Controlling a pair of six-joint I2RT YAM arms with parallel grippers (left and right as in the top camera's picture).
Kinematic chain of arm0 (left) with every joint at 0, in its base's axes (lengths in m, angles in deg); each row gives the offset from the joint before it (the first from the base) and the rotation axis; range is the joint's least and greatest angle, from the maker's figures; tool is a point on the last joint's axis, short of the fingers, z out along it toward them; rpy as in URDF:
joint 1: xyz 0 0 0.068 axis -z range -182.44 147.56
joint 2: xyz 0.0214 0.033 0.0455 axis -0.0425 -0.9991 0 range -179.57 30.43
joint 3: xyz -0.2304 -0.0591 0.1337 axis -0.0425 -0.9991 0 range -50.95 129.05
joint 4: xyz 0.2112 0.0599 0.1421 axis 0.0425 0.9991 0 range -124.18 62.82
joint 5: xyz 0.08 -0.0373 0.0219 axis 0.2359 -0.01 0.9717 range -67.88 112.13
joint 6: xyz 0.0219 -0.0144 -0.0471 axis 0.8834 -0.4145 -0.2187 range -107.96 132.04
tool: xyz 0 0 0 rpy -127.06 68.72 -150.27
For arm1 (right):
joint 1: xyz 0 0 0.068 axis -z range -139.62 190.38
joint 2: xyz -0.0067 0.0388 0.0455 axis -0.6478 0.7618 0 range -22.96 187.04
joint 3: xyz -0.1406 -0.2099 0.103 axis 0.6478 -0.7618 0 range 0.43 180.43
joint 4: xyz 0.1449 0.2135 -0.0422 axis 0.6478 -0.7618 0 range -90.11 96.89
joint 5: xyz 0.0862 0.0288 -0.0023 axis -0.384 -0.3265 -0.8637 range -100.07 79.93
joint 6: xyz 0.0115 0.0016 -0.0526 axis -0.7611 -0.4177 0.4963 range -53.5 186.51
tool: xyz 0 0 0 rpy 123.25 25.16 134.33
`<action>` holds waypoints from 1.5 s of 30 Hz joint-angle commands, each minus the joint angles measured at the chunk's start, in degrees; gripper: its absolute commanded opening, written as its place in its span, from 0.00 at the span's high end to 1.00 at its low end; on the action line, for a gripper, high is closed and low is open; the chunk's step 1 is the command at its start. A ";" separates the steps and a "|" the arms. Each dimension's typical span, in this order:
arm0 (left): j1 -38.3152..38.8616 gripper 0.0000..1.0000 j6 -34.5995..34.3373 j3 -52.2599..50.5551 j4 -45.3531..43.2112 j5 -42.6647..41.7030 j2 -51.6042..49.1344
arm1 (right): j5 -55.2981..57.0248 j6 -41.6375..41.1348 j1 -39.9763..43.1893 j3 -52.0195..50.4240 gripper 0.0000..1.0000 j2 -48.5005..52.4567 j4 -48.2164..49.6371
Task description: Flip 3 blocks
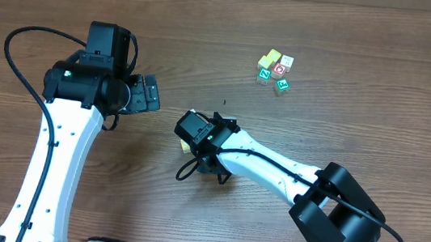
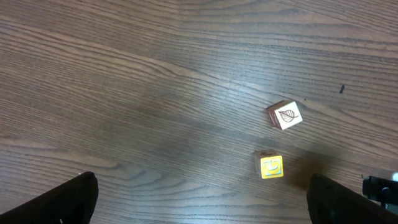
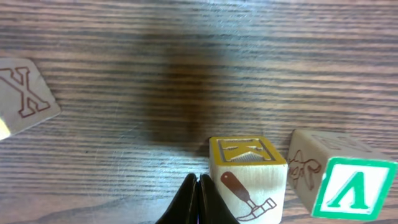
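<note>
In the right wrist view my right gripper (image 3: 198, 185) is shut and empty, its tips low at the table and against the left side of a block with a yellow top and a hammer picture (image 3: 249, 177). A block with a green-framed letter (image 3: 343, 182) stands just right of it, and an X block (image 3: 25, 93) lies to the far left. From overhead the right gripper (image 1: 192, 133) covers these blocks. The left wrist view shows a leaf block (image 2: 286, 115) and a yellow block (image 2: 271, 167) ahead of my open, empty left gripper (image 2: 202, 194).
A cluster of several small blocks (image 1: 275, 71), one of them red-faced (image 1: 280, 69), lies at the back right of the wooden table (image 1: 345, 128). The left gripper (image 1: 148, 94) hovers left of the right gripper. A black cable (image 1: 23, 58) loops by the left arm.
</note>
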 commanded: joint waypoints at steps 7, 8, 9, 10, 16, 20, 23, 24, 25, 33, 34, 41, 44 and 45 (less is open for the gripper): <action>0.02 0.00 -0.76 0.39 -0.20 0.70 -0.09 | 4.04 -0.46 0.11 -0.37 0.96 0.13 -1.07; 0.02 0.00 -0.76 0.39 -0.20 0.70 -0.09 | 4.17 -0.48 0.11 -0.37 0.96 0.13 -1.18; 0.02 0.00 -0.76 0.39 -0.20 0.70 -0.09 | 4.22 -0.46 0.11 -0.37 0.96 0.13 -1.18; 0.02 0.00 -0.76 0.39 -0.20 0.70 -0.09 | 4.28 -0.48 0.13 -0.37 0.96 0.13 -1.16; 0.02 0.00 -0.76 0.39 -0.20 0.70 -0.09 | 5.05 -0.76 0.13 -0.37 0.96 0.13 -1.18; 0.02 0.00 -0.76 0.39 -0.20 0.70 -0.09 | 5.07 -2.47 0.13 -0.37 0.96 0.13 -1.16; 0.02 0.00 -0.76 0.39 -0.20 0.70 -0.09 | 5.09 -3.26 0.13 -0.37 0.96 0.13 -1.14; 0.02 0.00 -0.76 0.39 -0.20 0.70 -0.11 | 5.09 -3.26 0.13 -0.37 0.96 0.13 -1.14; 0.02 0.00 -0.76 0.39 -0.20 0.70 -0.09 | 5.09 -3.26 0.13 -0.37 0.96 0.13 -1.05; 0.02 0.00 -0.76 0.39 -0.20 0.70 -0.11 | 5.90 -4.90 0.13 -0.37 0.96 0.13 -1.05; 0.02 0.00 -0.76 0.39 -0.20 0.70 -0.09 | 6.01 -5.22 0.13 -0.37 0.96 0.13 -0.94; 0.02 0.00 -0.76 0.39 -0.20 0.70 -0.09 | 6.91 -5.46 0.13 -0.37 0.95 0.13 -0.61; 0.02 0.00 -0.76 0.39 -0.20 0.70 -0.09 | 6.99 -5.46 0.13 -0.37 0.95 0.13 -0.61; 0.02 0.00 -0.76 0.39 -0.20 0.70 -0.09 | 7.02 -5.46 0.13 -0.37 0.95 0.13 -0.59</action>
